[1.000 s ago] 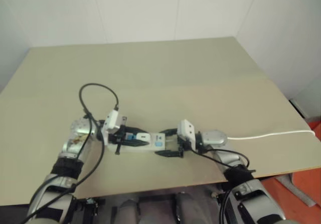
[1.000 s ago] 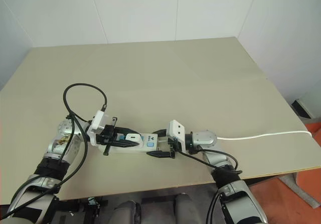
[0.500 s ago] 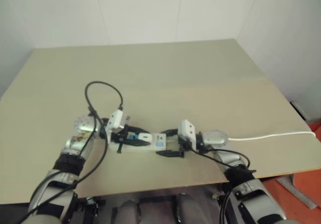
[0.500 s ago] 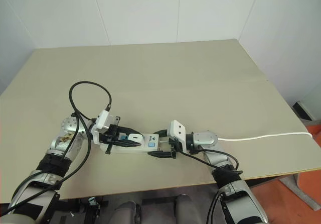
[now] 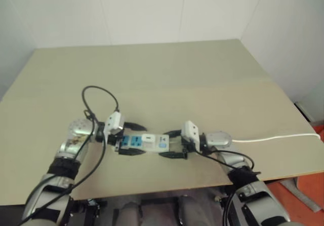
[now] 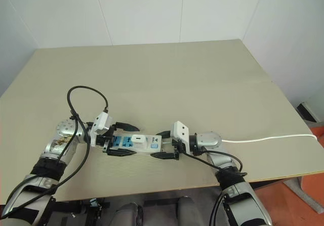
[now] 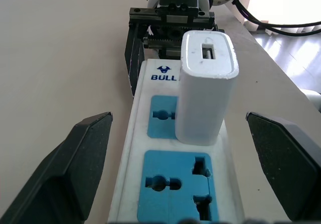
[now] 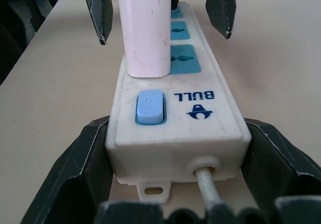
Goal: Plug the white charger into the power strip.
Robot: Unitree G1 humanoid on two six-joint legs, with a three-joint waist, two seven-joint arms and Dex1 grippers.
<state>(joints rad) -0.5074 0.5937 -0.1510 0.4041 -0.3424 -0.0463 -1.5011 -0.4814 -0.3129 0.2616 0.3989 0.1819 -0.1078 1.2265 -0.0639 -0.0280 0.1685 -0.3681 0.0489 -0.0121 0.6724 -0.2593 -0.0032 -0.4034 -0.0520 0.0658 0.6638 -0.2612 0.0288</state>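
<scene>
The power strip [image 6: 132, 144] lies flat near the table's front edge. The white charger [image 6: 135, 139] stands upright in it, in the socket beside the blue switch [image 8: 149, 106]. In the left wrist view the charger [image 7: 205, 83] rises free between wide-apart fingers. My left gripper [image 5: 132, 140] is open, its fingers [image 7: 75, 169] on either side of the strip's left end and apart from it. My right gripper [image 5: 169, 145] is shut on the strip's cord end, its fingers [image 8: 75, 184] pressed against both sides of the strip [image 8: 175, 118].
The strip's thin white cord [image 5: 273, 136] runs right across the beige table [image 5: 177, 79] and off its right edge. A black cable loop [image 5: 98, 97] arches over my left wrist. The table's front edge [image 5: 152, 190] is close in front of the strip. White walls stand behind.
My left gripper, shut on the charger before, has opened and let it go. The charger stays standing in the strip. The right gripper has kept still.
</scene>
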